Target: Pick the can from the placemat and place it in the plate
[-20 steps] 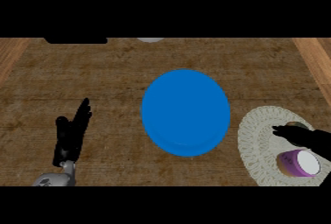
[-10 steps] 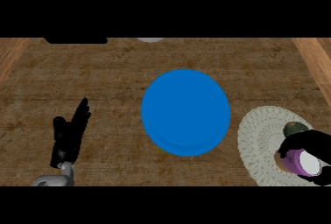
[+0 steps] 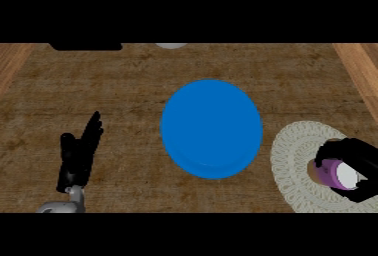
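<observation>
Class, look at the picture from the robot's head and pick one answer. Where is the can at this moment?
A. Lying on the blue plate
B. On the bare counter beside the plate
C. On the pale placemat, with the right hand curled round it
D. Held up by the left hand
C: the purple can sits on the pale placemat with the right hand curled round it; the blue plate holds nothing.

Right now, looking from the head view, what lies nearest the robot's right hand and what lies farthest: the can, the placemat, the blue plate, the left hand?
1. Can: inside the right hand, lower right.
2. Placemat: under that hand.
3. Blue plate: centre.
4. Left hand: far left, resting open.
</observation>
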